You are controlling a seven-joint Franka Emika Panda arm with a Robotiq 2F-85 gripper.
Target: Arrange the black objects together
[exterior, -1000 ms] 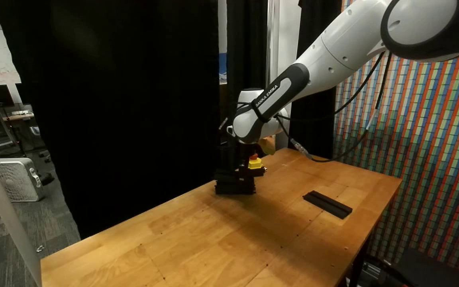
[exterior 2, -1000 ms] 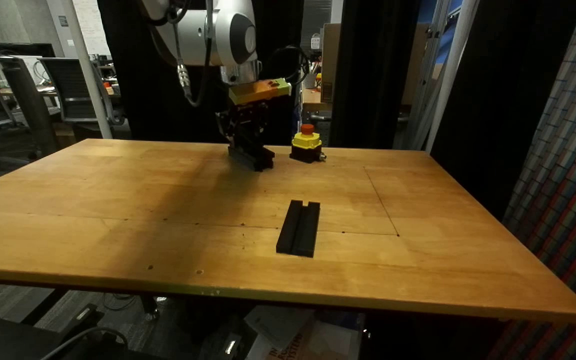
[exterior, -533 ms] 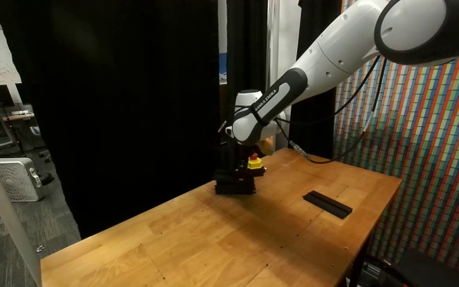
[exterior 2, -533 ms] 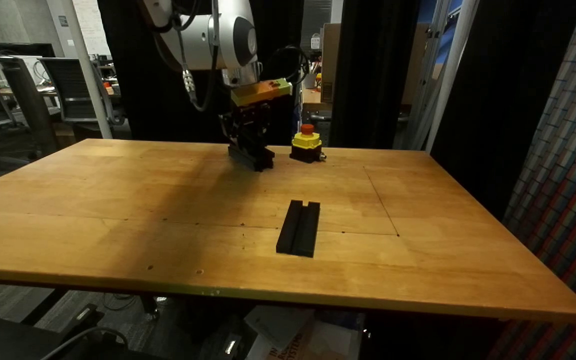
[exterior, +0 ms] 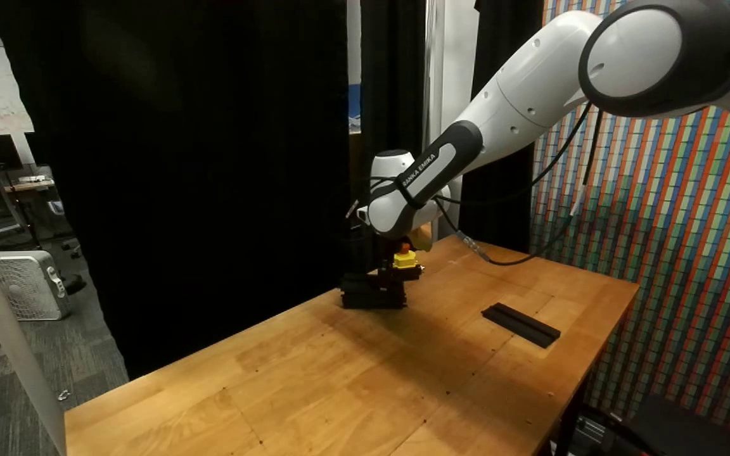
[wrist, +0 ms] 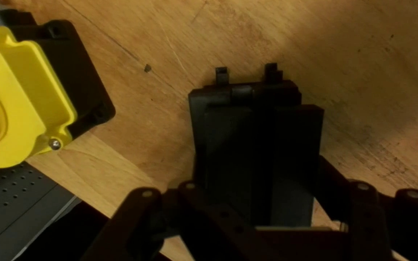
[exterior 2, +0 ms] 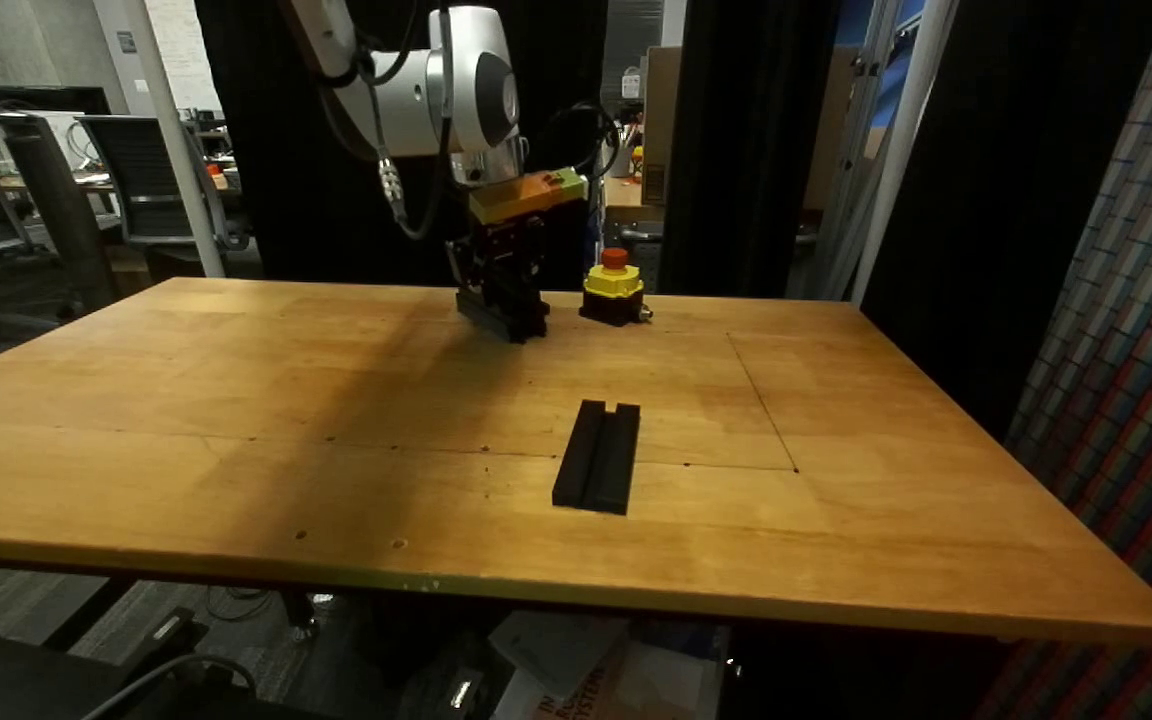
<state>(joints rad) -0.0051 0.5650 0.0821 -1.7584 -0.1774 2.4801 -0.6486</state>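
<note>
Broad Passage and One Tight Spot

Passage is allowed over the broad tabletop [exterior 2: 196, 400], interrupted by a lone black bar [exterior 2: 596, 457] lying flat. Directly above the stack of black bars [exterior: 372, 299], space is taken up by the gripper [wrist: 258, 161]. To one side, the way is narrowed by a red-topped yellow box [wrist: 22, 101], a strip of tabletop being left between. One long edge is screened by a black curtain [exterior: 181, 190].

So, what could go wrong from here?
The black bar in the pincer looks offset over the bar beneath in the wrist view, so release might leave it crooked or let it slip. The yellow, red-topped box stands close by; a sideways move that way could knock it.
</note>
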